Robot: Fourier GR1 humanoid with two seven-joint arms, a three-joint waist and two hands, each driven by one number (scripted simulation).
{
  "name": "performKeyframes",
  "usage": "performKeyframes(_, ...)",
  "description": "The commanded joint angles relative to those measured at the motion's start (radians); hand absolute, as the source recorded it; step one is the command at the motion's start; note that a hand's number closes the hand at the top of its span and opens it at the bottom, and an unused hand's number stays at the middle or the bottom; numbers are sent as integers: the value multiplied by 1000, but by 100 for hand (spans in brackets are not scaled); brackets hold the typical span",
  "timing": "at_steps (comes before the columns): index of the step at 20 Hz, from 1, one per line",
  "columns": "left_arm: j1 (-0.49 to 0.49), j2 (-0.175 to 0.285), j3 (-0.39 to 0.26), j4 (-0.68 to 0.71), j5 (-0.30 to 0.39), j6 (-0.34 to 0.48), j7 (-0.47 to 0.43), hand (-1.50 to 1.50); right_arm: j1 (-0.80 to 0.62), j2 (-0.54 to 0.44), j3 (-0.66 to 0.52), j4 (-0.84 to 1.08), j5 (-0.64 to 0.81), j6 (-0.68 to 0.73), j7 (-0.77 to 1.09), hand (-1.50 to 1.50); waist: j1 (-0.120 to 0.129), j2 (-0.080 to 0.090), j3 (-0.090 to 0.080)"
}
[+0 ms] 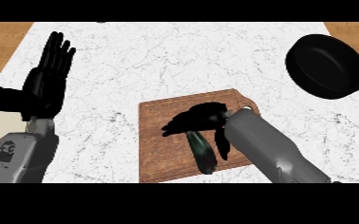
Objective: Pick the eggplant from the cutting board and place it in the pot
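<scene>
A dark green eggplant (202, 153) lies lengthwise on the brown wooden cutting board (157, 142) near the counter's front. My right hand (196, 118) hangs over the eggplant's far end, fingers pointing left and down, thumb reaching along its right side; its fingers are not yet curled around that end. The black pot (324, 66) sits at the far right of the white marble counter, apart from the board. My left hand (48, 78) stays open at the left edge, fingers up, resting.
The white marble counter (161, 61) stretches between the board and the pot. Wooden strips (13, 35) show at the far left and far right corners. The board's handle end lies under my right forearm (270, 147).
</scene>
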Motion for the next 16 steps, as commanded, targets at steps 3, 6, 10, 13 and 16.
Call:
performKeyframes(3,-6,-32,-19,-63,-38,45,60,0,15,34,-5,19,22,80,-83,-150,2,3,3)
performKeyframes(6,30,-33,-18,-52,-29,15,31,0,55,48,55,4,64,-33,-184,150,6,5,3)
performKeyframes(10,38,-23,11,-62,-15,-8,31,0,122,47,64,-94,79,-62,-154,150,-4,2,2)
performKeyframes(13,-6,-11,24,-27,-29,-13,47,0,70,116,41,-26,91,-79,-146,150,4,5,3)
performKeyframes(16,47,-50,-2,-58,-66,1,9,0,158,20,28,-205,86,-30,-115,150,-8,1,2)
